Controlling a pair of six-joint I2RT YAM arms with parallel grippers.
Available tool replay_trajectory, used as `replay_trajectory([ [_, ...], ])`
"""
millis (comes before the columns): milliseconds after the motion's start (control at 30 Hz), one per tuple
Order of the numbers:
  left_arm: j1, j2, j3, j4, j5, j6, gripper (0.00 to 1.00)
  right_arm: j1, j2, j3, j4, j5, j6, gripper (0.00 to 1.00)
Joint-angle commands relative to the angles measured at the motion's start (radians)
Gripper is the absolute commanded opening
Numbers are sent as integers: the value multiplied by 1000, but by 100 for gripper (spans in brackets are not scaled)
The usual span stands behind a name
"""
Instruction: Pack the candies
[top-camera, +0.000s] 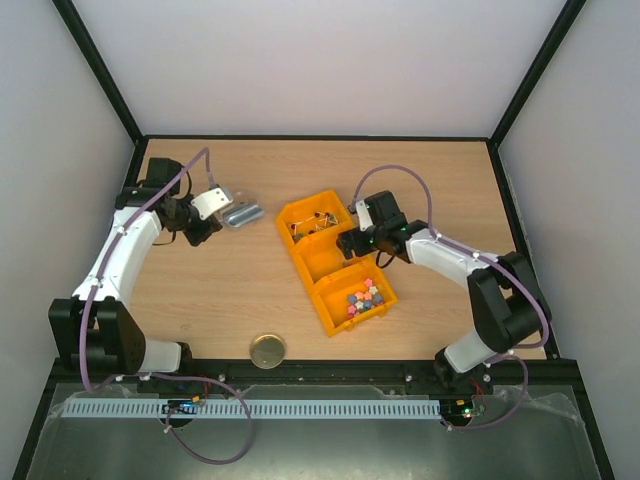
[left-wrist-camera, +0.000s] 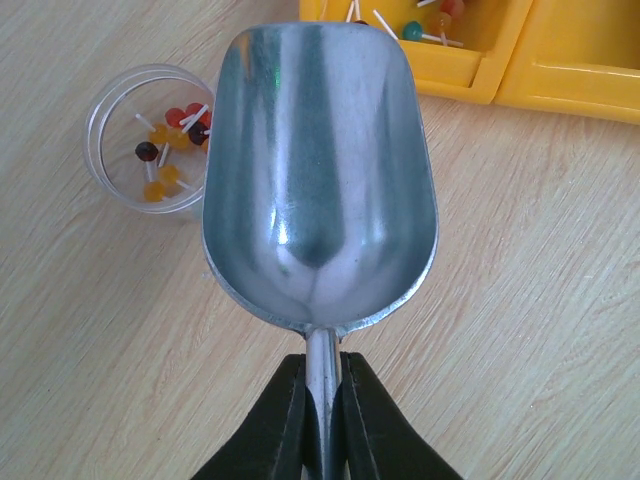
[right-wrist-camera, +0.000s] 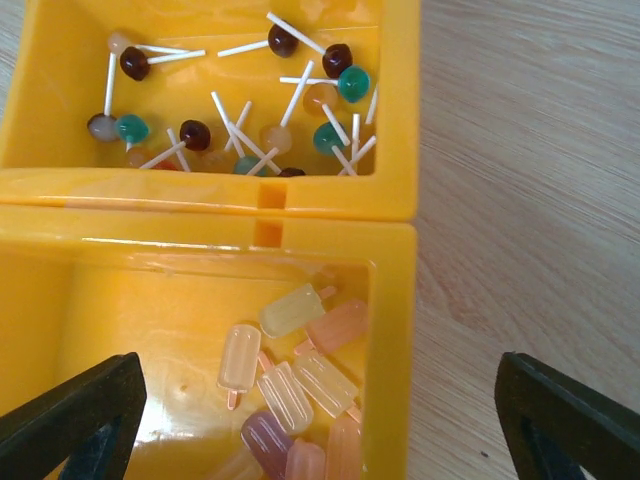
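Observation:
My left gripper (left-wrist-camera: 322, 400) is shut on the handle of the silver scoop (left-wrist-camera: 320, 170), which is empty and held just above the table. A clear jar (left-wrist-camera: 110, 150) to the scoop's left holds a few lollipop candies (left-wrist-camera: 170, 135). From above, the left gripper (top-camera: 220, 212) and the scoop (top-camera: 242, 213) are left of the orange bins (top-camera: 300, 262). My right gripper (right-wrist-camera: 320, 420) is open over the middle bin, above popsicle-shaped candies (right-wrist-camera: 290, 385). The far bin holds lollipop candies (right-wrist-camera: 240, 120). The near bin holds bright coloured lumps (top-camera: 365, 296). The right gripper (top-camera: 356, 240) is above the bins.
A round gold lid (top-camera: 268, 351) lies near the front edge of the wooden table (top-camera: 220, 300). Black frame posts and white walls close in the table on three sides.

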Motion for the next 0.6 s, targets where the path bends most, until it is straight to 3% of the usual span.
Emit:
replay_trajectory([
  [0, -5, -33, -10, 27, 25, -17, 2, 29, 73, 50, -45, 51, 34, 100],
  [333, -5, -58, -32, 38, 9, -44, 2, 34, 219, 146, 19, 152, 219, 100],
  [433, -5, -57, -34, 39, 4, -46, 2, 25, 254, 177, 28, 170, 255, 90],
  [567, -5, -52, -36, 42, 1, -47, 2, 4, 310, 234, 36, 168, 266, 86],
])
